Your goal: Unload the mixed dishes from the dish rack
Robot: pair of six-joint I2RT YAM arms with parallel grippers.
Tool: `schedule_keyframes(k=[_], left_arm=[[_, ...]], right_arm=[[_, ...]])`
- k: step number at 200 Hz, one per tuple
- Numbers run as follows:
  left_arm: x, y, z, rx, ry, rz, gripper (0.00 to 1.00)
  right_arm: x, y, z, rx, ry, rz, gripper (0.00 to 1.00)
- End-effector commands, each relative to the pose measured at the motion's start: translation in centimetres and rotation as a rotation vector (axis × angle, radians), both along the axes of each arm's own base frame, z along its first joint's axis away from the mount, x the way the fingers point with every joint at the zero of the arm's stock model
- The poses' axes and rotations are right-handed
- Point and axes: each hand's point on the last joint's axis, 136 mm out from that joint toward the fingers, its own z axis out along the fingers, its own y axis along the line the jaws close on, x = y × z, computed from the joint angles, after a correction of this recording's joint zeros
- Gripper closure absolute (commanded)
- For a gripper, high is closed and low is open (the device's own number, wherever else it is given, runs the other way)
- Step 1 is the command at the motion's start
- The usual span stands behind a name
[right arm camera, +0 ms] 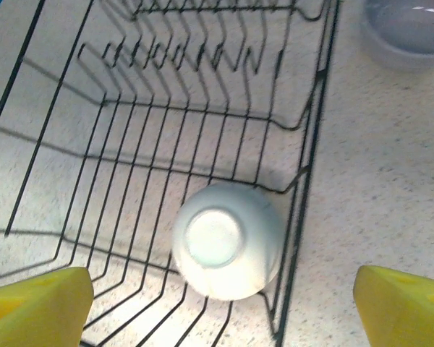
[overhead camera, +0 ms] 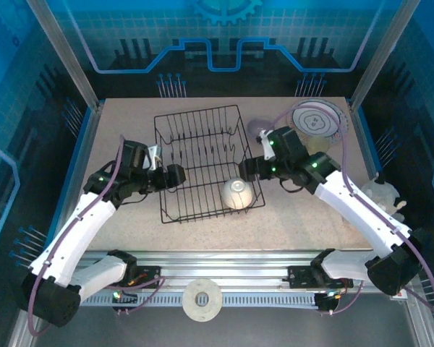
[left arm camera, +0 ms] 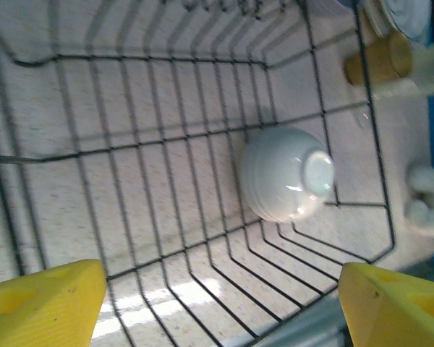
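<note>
The black wire dish rack stands mid-table. A small cream bowl lies upside down in its near right corner; it is also in the left wrist view and the right wrist view. My left gripper hovers over the rack's left side, open, its yellow fingers wide apart with bare rack wires between them. My right gripper hangs over the rack's right edge, open, its fingers spread on either side of the bowl and above it, not touching.
Stacked plates lie at the back right of the table, with a brown cup and a translucent cup near them. A greyish round dish sits right of the rack. A white object lies at the right edge.
</note>
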Motion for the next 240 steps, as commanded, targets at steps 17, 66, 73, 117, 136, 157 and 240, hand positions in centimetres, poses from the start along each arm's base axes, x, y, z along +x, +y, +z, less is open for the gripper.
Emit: schedule_keyframes(k=[17,66,73,117,136,157,240], left_arm=[[-0.3,4.6,-1.7,0.139,0.049,0.168,0.21],[-0.1,5.2,-5.1,0.164,0.135,0.174,0.38],[-0.2,5.3,-5.6,0.168,0.147,0.173,0.42],[-0.2,5.3,-7.8,0.169,0.201,0.179,0.52],[-0.2,5.1,-8.6,0.155,0.219,0.183,0.53],[-0.3,4.6,-9.5,0.130,0.246,0.177,0.58],[-0.8,3.7,-11.1,0.081,0.275,0.157,0.72]], right_arm=[[-2.6,2.1,-2.6,-0.115,0.032,0.065,0.04],[-3.1,4.6,-6.8,-0.179,0.126,0.118,0.01],[-3.1,5.0,-7.4,-0.183,0.140,0.124,0.01],[-2.8,6.9,-10.1,-0.229,0.181,0.133,0.00],[-2.4,6.7,-11.5,-0.270,0.194,0.110,0.00],[-2.0,6.3,-12.3,-0.300,0.198,0.078,0.00],[-0.4,5.5,-14.0,-0.350,0.211,0.003,0.00]])
